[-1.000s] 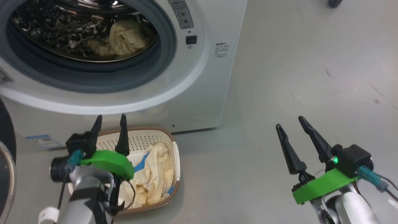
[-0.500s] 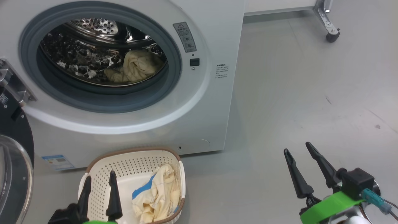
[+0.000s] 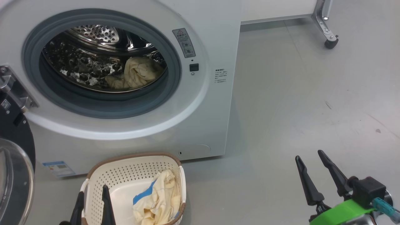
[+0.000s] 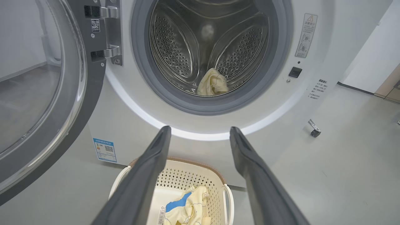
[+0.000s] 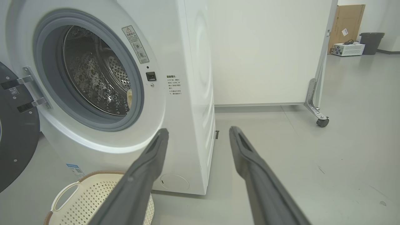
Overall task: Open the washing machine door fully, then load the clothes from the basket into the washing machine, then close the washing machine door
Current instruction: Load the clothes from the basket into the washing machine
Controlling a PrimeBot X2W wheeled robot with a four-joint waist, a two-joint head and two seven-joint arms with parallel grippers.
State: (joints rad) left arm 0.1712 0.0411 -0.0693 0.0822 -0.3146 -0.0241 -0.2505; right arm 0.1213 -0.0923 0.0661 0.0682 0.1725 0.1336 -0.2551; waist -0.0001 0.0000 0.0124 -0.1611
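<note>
Left hand (image 4: 200, 128) and right hand (image 3: 309, 155), both open and empty, before the washing machine (image 3: 203, 118).
Nearest, the left hand hovers with fingers spread above the basket (image 3: 125, 170), which sits on the floor (image 3: 297, 93) just in front of the machine with some of the clothes (image 3: 156, 197) heaped in its right half; the right hand hangs over bare floor well to the right. Beyond, the washing machine door (image 3: 15, 131) stands swung open at the left, and one cream garment (image 3: 137, 73) lies low in the steel drum (image 3: 84, 65).
</note>
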